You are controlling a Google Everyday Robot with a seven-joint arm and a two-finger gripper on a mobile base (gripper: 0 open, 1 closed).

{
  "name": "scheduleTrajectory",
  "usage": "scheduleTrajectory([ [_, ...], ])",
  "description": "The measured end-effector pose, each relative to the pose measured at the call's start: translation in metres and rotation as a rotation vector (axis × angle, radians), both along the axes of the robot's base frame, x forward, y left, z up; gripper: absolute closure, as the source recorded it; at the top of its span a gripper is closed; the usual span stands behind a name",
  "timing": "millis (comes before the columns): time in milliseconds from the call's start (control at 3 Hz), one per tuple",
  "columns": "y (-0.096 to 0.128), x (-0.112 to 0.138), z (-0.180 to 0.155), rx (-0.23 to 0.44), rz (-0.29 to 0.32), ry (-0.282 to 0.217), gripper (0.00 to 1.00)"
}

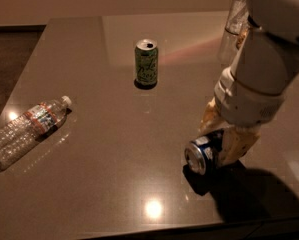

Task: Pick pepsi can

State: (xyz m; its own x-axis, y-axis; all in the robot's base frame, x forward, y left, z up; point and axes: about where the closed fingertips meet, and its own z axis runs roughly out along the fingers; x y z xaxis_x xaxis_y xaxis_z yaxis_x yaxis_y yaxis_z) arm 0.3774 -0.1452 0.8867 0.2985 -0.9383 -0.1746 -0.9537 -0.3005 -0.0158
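Note:
The pepsi can (205, 153), blue with a silver end facing the camera, lies on its side at the front right of the brown table (114, 174). My gripper (222, 134) reaches down from the white arm and is shut on the can. One tan finger (209, 115) is behind the can and the other finger (237, 144) is to its right. The can seems to hang slightly above the tabletop, with its shadow below it.
A green can (146, 62) stands upright at the table's middle back. A clear plastic water bottle (28, 130) lies on its side at the left. A clear glass (235, 20) stands at the back right, partly behind the arm. The table's front edge is close below the can.

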Motion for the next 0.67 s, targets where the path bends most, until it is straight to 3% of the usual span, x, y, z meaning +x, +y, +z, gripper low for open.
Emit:
scheduleTrajectory([
  [667,0.023,0.053,0.069,0.07,-0.029,-0.079,1.0],
])
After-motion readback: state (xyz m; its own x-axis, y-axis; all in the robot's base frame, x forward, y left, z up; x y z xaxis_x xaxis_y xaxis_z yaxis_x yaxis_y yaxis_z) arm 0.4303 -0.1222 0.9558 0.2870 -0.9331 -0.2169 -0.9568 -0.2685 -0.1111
